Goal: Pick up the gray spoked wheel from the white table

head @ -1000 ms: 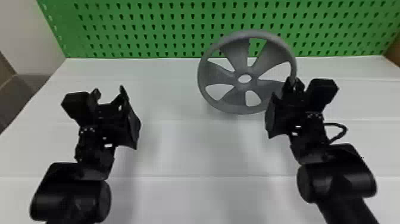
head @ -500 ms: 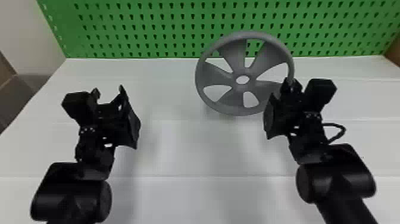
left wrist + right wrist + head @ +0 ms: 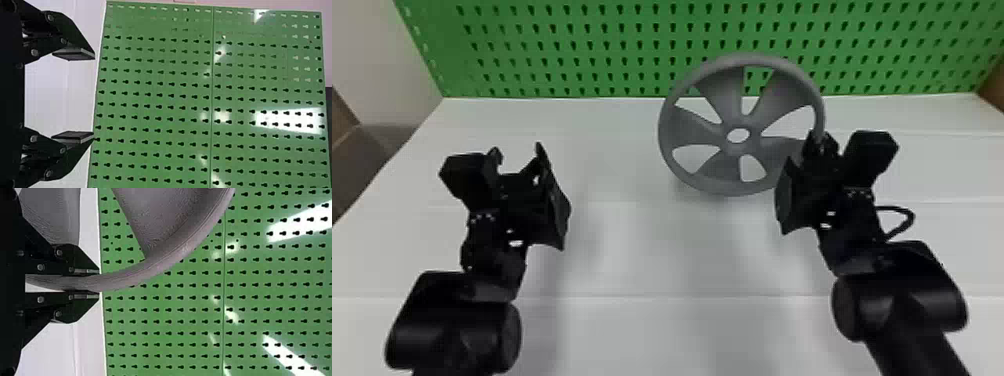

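Where the head view looks down, the gray spoked wheel tilts over the white table, its hub left of my nearer right gripper. The left wrist view shows my left gripper parted, empty; in the right, my other gripper pinches the rim, so lifting probably means balancing off-center weight.

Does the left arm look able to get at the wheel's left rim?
Probably yes, by reaching forward and right: the left gripper is open, and the wheel's left rim faces it across the white table. The right gripper holds the wheel's right side.
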Robot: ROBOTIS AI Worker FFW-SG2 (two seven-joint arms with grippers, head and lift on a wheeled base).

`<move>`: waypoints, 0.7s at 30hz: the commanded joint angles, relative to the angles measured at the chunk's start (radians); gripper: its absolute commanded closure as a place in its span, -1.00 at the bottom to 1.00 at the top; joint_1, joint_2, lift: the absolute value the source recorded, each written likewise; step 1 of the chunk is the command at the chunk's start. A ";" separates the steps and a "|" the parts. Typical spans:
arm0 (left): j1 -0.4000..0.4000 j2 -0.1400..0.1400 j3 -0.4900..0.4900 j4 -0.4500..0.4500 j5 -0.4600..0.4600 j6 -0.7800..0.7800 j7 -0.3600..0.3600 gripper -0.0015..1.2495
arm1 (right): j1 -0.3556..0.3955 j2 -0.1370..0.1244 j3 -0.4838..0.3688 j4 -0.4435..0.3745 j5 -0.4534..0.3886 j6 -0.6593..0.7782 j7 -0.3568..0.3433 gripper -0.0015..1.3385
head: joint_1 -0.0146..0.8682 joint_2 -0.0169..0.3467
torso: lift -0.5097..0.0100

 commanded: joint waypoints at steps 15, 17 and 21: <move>-0.001 0.000 0.001 0.000 -0.005 0.000 0.000 -0.19 | 0.002 -0.002 0.003 -0.011 0.001 0.013 0.003 0.77 | 0.80 -0.53 | 0.65; -0.001 0.000 0.001 0.000 -0.003 0.000 0.000 -0.20 | 0.000 -0.002 0.003 -0.011 0.001 0.015 0.003 0.77 | 0.80 -0.53 | 0.65; -0.001 0.000 0.001 0.000 -0.003 0.000 0.000 -0.20 | 0.000 -0.002 0.005 -0.011 0.001 0.016 0.005 0.77 | 0.80 -0.53 | 0.65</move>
